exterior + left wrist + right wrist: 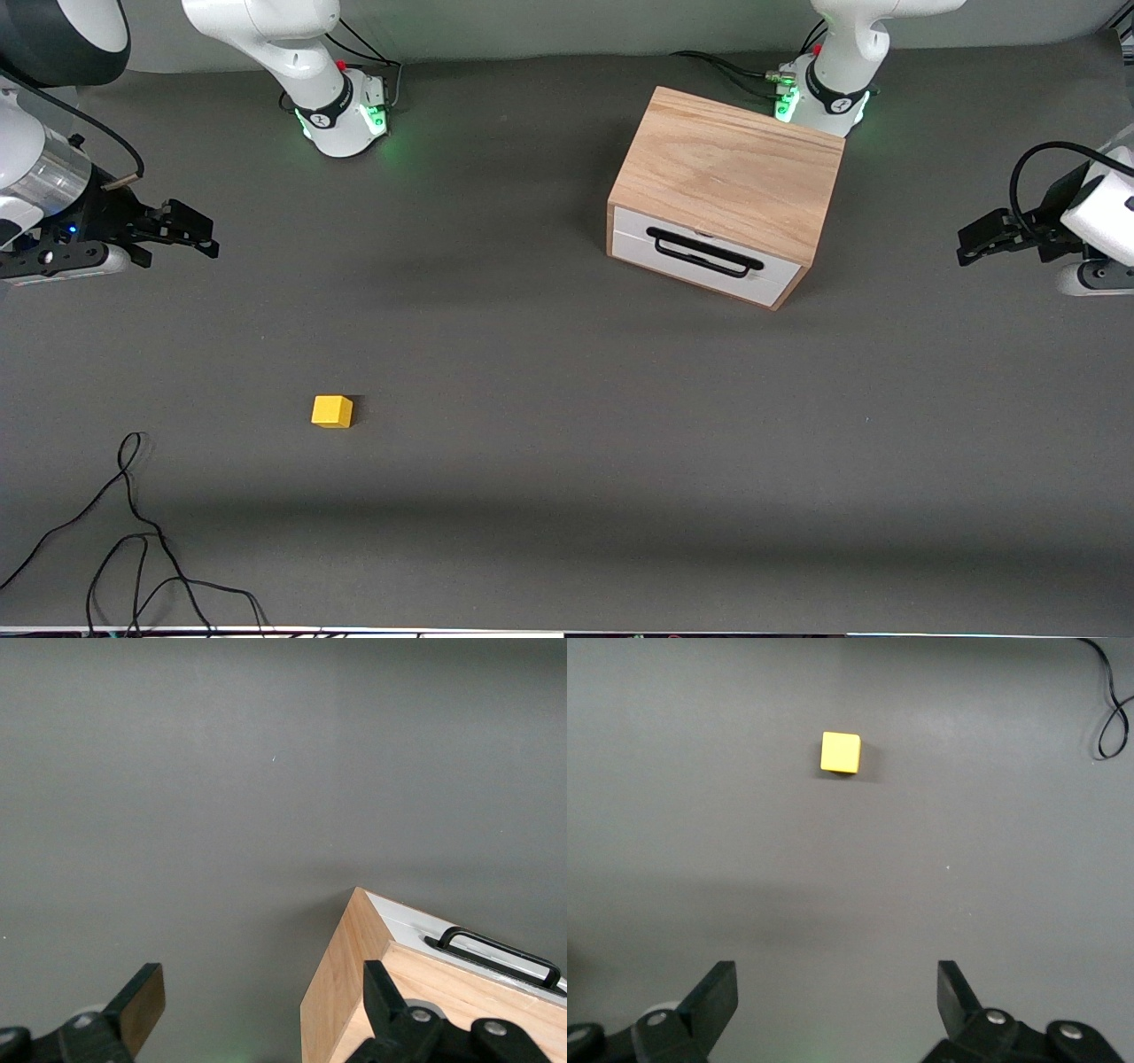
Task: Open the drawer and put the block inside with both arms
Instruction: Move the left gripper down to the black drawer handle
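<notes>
The light oak cabinet (731, 173) stands near the left arm's base. Its white drawer (709, 259) with a black bar handle (704, 252) is closed and faces the front camera. In the left wrist view the cabinet (354, 992) and handle (496, 952) show too. The small yellow block (332, 411) lies on the grey mat toward the right arm's end; it also shows in the right wrist view (840, 752). My left gripper (974, 241) is open and empty, up at the left arm's end of the table (264, 997). My right gripper (199, 232) is open and empty at the right arm's end (836, 997).
Loose black cable (133, 540) lies on the mat near the front camera at the right arm's end; a loop shows in the right wrist view (1112, 713). The two arm bases (341, 111) (824, 93) stand along the table's back edge. Grey mat (567, 425) covers the table.
</notes>
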`<state>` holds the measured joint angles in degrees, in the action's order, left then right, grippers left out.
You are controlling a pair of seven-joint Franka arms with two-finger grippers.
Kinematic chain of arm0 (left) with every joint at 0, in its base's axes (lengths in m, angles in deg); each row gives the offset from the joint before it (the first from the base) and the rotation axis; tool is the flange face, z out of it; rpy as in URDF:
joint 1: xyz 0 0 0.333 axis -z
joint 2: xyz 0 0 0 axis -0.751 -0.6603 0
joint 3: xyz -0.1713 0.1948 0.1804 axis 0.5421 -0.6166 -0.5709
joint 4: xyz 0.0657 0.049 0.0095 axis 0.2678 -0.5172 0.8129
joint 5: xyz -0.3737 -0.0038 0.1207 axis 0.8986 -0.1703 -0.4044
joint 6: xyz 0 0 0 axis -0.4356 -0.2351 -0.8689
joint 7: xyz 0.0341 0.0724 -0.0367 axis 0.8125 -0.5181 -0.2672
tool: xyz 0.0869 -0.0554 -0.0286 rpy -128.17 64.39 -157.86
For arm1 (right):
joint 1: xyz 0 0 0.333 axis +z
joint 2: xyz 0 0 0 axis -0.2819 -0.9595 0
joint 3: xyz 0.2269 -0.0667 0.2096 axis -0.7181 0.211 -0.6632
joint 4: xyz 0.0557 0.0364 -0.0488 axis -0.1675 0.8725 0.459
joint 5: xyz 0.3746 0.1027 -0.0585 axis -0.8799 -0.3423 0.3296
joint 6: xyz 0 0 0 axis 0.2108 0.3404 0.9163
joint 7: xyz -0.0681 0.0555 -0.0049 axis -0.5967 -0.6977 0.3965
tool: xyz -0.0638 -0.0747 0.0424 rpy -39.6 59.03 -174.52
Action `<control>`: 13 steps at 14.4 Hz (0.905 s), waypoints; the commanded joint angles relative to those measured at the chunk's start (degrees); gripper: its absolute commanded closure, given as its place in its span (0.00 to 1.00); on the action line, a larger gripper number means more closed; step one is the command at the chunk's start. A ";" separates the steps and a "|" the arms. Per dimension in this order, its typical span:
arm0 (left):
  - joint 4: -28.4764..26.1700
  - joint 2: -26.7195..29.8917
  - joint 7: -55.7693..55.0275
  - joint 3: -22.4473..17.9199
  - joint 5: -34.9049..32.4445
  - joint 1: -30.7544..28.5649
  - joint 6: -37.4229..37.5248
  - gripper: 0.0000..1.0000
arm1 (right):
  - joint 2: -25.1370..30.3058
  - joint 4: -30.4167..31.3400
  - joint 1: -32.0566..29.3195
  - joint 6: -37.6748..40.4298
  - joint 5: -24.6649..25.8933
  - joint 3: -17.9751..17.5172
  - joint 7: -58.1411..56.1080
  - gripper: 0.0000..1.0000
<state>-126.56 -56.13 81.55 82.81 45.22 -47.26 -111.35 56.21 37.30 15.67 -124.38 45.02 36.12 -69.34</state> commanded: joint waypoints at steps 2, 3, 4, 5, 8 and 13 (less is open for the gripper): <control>-0.78 1.12 1.01 -0.17 0.34 0.51 0.64 0.00 | -0.37 -1.01 -0.62 0.88 1.35 -0.93 1.58 0.00; -0.78 1.12 1.01 -0.17 0.34 0.43 0.64 0.00 | -0.63 -1.36 -0.70 0.88 1.26 -0.93 1.58 0.00; -0.78 1.12 1.01 -0.17 0.34 0.51 0.73 0.00 | -1.33 -1.89 -0.79 0.88 1.17 -0.67 1.49 0.00; -0.87 1.12 1.01 -0.17 0.34 0.51 0.73 0.00 | -1.68 -2.59 -0.71 0.97 1.17 -0.67 1.49 0.00; -0.87 1.03 1.01 -0.17 0.34 0.51 0.73 0.00 | -2.56 -2.60 -0.62 0.44 1.17 -0.67 1.49 0.00; -0.60 1.12 -15.10 3.85 0.78 2.27 3.01 0.00 | -4.05 -3.12 -0.71 -1.49 1.35 -0.40 1.58 0.00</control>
<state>-126.60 -56.13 75.85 84.47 45.71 -46.70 -110.29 53.71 36.18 15.21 -125.58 45.11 36.11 -69.18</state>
